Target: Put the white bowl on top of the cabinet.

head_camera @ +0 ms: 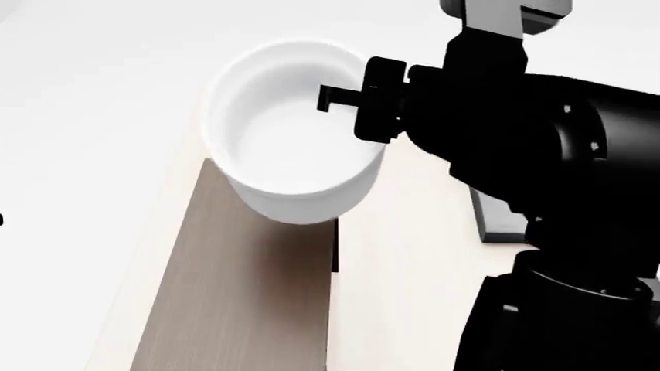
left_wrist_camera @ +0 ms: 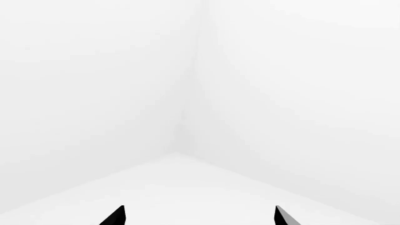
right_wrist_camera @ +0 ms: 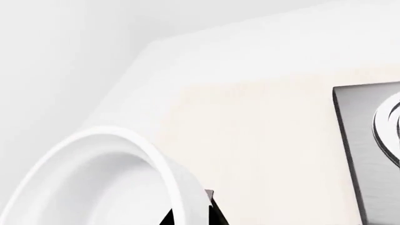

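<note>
Beside cabinet (head_camera: 243, 294), stove plate (right_wrist_camera: 368, 154); right gripper (head_camera: 345, 97) clamps white bowl (head_camera: 289, 139) rim; left gripper (left_wrist_camera: 198, 216) apart.

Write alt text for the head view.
The black right pincer grips the rim of a deep glossy white ceramic bowl over the far end of a long grey-brown wood-grain cabinet; contact underneath is unclear.

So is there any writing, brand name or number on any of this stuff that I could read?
None: no words, labels, brands or numbers are readable in any view.
The white bowl is plain glossy white.
The cabinet shows only wood grain.
The grey stove plate shows only metal rings, no markings.
The right gripper and its black arm carry no lettering.
The left gripper faces bare white walls.
</note>
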Tool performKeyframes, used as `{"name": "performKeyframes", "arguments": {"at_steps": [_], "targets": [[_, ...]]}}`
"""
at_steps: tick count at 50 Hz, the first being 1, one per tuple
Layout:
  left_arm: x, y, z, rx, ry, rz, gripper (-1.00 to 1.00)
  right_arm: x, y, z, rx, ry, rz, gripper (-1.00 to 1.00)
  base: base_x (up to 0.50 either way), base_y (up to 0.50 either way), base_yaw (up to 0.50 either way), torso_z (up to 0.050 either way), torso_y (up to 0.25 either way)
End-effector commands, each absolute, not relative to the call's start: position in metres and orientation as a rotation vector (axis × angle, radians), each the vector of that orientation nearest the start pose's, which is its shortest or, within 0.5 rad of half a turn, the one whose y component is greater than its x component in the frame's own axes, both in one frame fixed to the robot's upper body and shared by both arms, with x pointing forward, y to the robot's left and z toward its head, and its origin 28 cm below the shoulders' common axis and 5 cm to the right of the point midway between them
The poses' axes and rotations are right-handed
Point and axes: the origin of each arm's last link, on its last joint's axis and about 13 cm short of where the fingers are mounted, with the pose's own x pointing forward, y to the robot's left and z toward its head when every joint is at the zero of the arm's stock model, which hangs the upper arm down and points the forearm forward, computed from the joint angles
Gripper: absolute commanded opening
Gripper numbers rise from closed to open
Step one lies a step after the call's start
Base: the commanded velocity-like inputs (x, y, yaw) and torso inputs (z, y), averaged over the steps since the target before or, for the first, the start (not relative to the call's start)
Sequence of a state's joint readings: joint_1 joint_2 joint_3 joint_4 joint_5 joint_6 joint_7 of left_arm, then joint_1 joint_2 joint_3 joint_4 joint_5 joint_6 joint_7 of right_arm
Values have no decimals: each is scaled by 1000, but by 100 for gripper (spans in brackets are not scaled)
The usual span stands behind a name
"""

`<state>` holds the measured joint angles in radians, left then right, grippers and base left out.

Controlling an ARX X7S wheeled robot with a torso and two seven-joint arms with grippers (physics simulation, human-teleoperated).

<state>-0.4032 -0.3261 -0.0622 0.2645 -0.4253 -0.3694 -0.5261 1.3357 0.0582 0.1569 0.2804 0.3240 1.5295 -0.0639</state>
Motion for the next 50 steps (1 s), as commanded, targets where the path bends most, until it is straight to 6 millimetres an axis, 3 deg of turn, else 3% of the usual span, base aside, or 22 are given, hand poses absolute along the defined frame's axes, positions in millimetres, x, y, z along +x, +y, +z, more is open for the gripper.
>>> {"name": "performKeyframes", "arguments": {"at_steps": [1,31,50], "targets": [[277,274,157,-146,-276,450,100,340,-99,302,237,404,432,-100,0,0,0,0,0],[277,274,156,-145,-272,451,100,316,-84,295,221,433,563,-100,0,0,0,1,1],[277,274,157,-143,-276,451,100,337,-82,282,240,522,458,-100,0,0,0,0,1]]}}
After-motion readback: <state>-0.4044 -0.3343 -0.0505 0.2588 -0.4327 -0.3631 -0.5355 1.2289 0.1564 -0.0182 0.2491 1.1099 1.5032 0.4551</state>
